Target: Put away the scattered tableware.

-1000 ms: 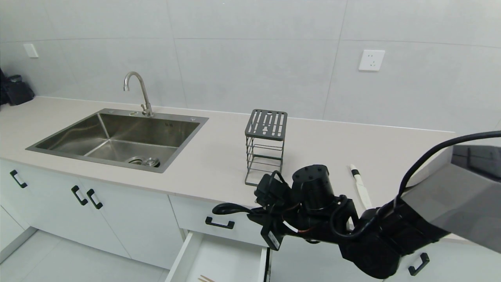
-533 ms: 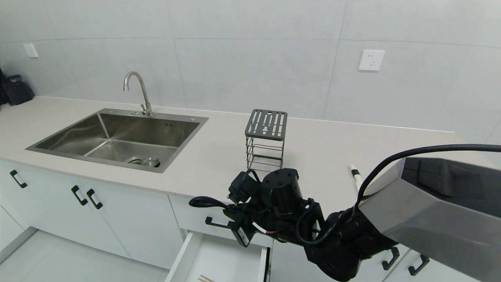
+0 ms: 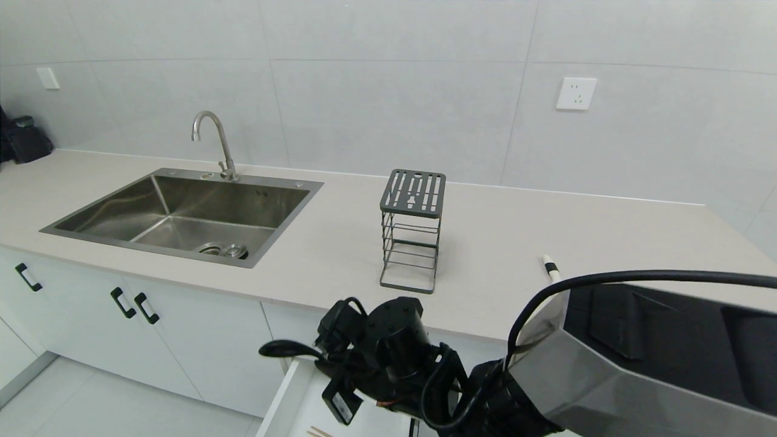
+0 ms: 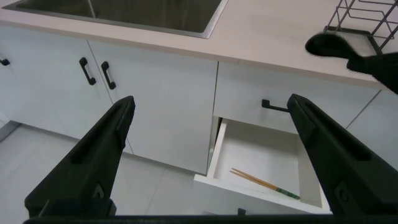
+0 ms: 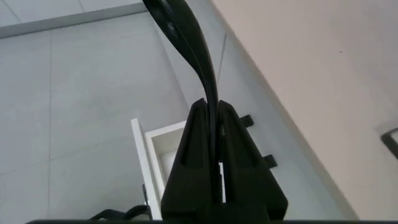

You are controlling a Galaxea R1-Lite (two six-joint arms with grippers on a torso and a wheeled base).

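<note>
Here, nearest: right gripper (image 3: pixel 328 364) hanging above open drawer (image 4: pixel 267 152), jaws pinching black spoon (image 3: pixel 280 349) by handle, bowl jutting ahead, presumably lining up for drop inside. Within drawer: chopsticks (image 4: pixel 264 184) lying flat, already stowed. Left gripper (image 4: pixel 211 102) hovering in front of drawer, jaws spread wide, carrying nothing. Beyond drawer, on countertop (image 3: pixel 340 243): wire rack (image 3: pixel 413 227) standing upright; farther right of drawer, white-handled utensil (image 3: pixel 551 267) lying loose, likely awaiting pickup.
</note>
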